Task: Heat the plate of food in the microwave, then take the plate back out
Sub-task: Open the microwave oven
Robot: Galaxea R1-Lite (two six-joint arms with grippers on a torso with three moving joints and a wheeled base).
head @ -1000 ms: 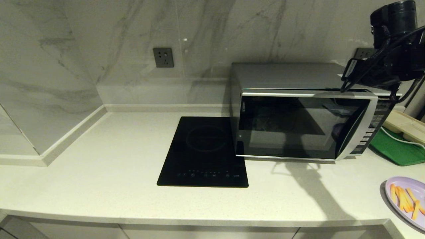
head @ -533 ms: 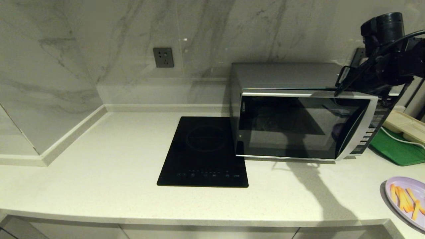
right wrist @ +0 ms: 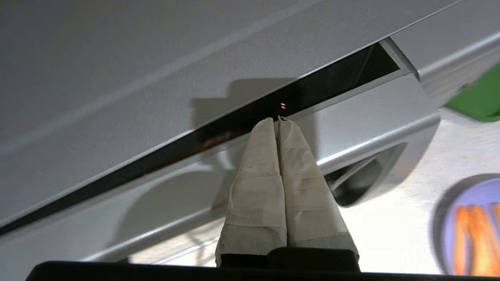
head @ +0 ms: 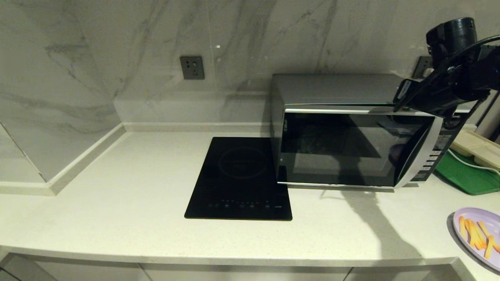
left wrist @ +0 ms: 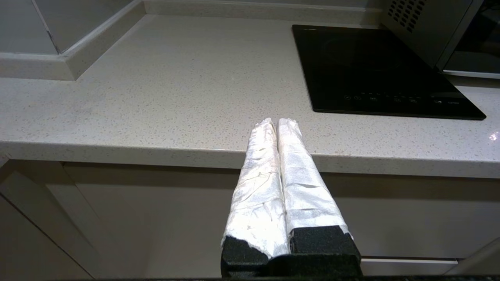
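Observation:
The silver microwave [head: 351,148] stands at the back right of the counter, its dark glass door slightly ajar. A dark gap runs between body and door top in the right wrist view. My right gripper [head: 397,104] is shut and empty, its taped tips [right wrist: 278,120] at that gap near the door's upper right corner. The lavender plate of food [head: 478,234] with orange sticks lies on the counter at the front right, and appears as the plate [right wrist: 472,226] in the right wrist view. My left gripper [left wrist: 276,121] is shut and parked at the counter's front edge.
A black induction cooktop [head: 240,179] lies flat just left of the microwave. A green tray [head: 468,177] and a beige tray [head: 476,148] sit right of the microwave. A wall socket [head: 192,67] is on the marble back wall.
My right arm has swung left and a little down, bringing the shut gripper to the door's top edge. The plate and left arm have not moved.

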